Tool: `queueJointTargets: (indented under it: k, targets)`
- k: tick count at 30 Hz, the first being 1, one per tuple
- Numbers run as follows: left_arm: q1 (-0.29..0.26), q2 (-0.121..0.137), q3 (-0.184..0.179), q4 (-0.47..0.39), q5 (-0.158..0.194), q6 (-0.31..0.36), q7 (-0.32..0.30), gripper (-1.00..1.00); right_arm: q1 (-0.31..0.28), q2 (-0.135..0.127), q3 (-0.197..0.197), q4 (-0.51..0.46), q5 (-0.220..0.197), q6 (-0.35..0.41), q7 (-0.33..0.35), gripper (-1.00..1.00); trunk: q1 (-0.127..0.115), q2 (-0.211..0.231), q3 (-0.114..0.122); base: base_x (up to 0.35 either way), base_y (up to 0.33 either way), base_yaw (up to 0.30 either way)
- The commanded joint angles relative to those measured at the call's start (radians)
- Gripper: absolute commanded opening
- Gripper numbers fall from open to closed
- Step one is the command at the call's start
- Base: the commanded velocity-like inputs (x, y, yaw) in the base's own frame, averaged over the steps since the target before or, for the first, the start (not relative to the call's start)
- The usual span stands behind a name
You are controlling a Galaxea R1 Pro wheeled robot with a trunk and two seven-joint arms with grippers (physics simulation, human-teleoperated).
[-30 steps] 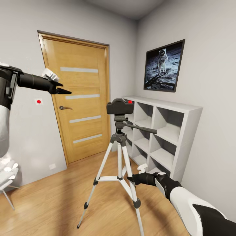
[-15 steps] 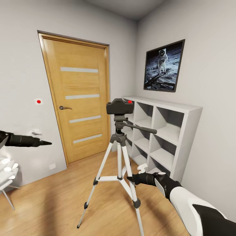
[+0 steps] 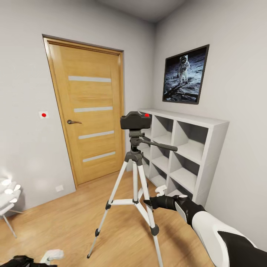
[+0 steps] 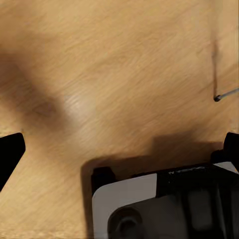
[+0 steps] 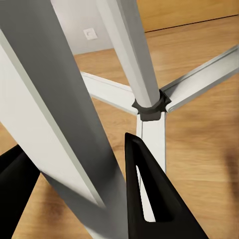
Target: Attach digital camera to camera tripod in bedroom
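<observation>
Head view of a bedroom corner: digital camera (image 3: 135, 120) seated on the head of the tripod (image 3: 135, 174), black body level, a red dot at its upper right corner. Standing on the wood floor (image 3: 63, 222) with three pale legs spread, in front of an oak door (image 3: 89, 111) and just beside a white cube shelf (image 3: 189, 148). Long pan handle angled out toward the shelf. On the right-hand wall above the shelf, a framed astronaut picture (image 3: 185, 74).

Low on the tripod, reaching in from the lower right, the right gripper (image 3: 147, 202), set against the leg nearest the shelf, level with the cross braces.

Right wrist view, close in on the same spot: right gripper (image 5: 74, 144) with jaws closed around a pale tripod leg, one black finger on each side of it and pressed to it. Just beyond, the dark centre collar where the braces meet.

Left wrist view, looking down at bare floorboards: left gripper (image 4: 119, 144) with jaws spread wide, black fingers (image 4: 10, 157) at opposite edges and nothing between them. Part of the robot's own white and black body below.
</observation>
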Motion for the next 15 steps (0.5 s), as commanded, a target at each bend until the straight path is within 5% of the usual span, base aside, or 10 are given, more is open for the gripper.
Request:
queueJointTargets:
  k: [1, 7, 11, 12, 15]
  targets:
    - [0.023, -0.015, 0.004, 0.000, 0.013, 0.000, 0.032, 1.00, 0.000, 0.000, 0.023, -0.001, 0.017, 0.009, 0.004, -1.00, 0.000, -0.001, -0.001, 0.000, 0.000, 0.000]
    - [0.174, -0.126, 0.004, 0.000, 0.095, -0.094, 0.269, 1.00, 0.000, 0.000, 0.023, 0.000, 0.016, 0.009, 0.005, -1.00, 0.000, -0.001, -0.001, 0.000, 0.000, 0.000]
    - [0.200, -0.160, 0.004, 0.001, 0.113, -0.129, 0.384, 1.00, 0.000, 0.000, 0.023, 0.001, 0.016, 0.009, 0.005, -1.00, 0.000, -0.001, -0.001, 0.000, 0.000, 0.000]
    - [0.205, -0.167, 0.004, 0.002, 0.119, -0.135, 0.430, 1.00, 0.000, 0.000, 0.023, 0.002, 0.016, 0.009, 0.005, 1.00, 0.000, -0.001, -0.001, 0.000, 0.000, 0.000]
    - [0.210, -0.178, 0.004, 0.002, 0.160, -0.141, 0.529, 1.00, 0.000, 0.000, 0.023, 0.005, 0.016, 0.008, 0.006, 1.00, 0.000, -0.001, -0.001, 0.000, 0.000, 0.000]
